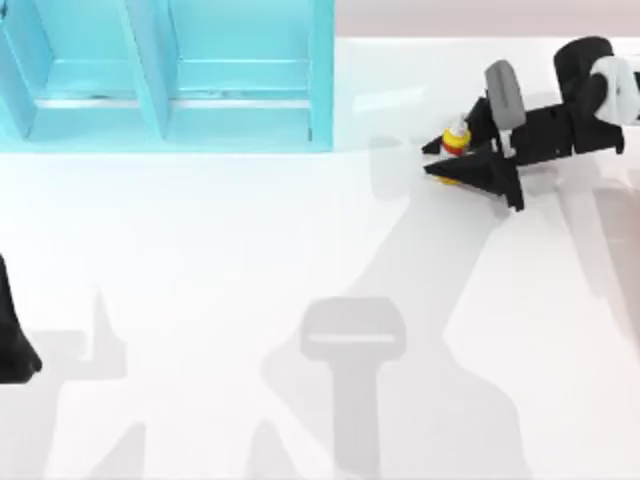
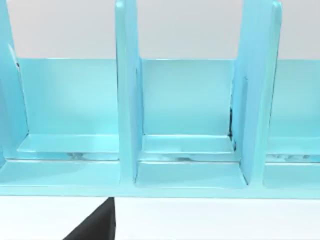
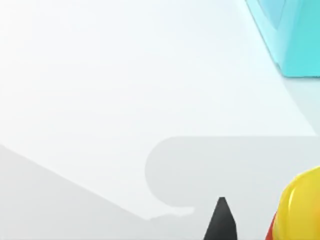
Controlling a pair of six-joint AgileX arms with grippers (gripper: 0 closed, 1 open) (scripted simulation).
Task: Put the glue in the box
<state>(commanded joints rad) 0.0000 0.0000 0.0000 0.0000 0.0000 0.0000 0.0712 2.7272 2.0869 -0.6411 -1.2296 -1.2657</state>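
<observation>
One glue bottle (image 1: 456, 137) stands on the white tabletop (image 1: 250, 260), at the top view's upper right, just to the right of the box (image 1: 160, 120). It is yellow with a white pointed cap and a red band, and it sits between the two dark fingers of the right gripper (image 1: 440, 157), which reach in from the right. The fingers lie close on either side of the bottle and look closed against it (the contact itself is hard to make out from above). In the right wrist view the bottle's yellow body (image 3: 300, 210) shows beside one black fingertip (image 3: 220, 220), with a corner of the box (image 3: 295, 40) farther off.

The box is one light blue case with upright dividers; the left wrist view shows three open compartments side by side. The left gripper (image 1: 15, 340) sits parked at the tabletop's left edge; I cannot tell how far it is open.
</observation>
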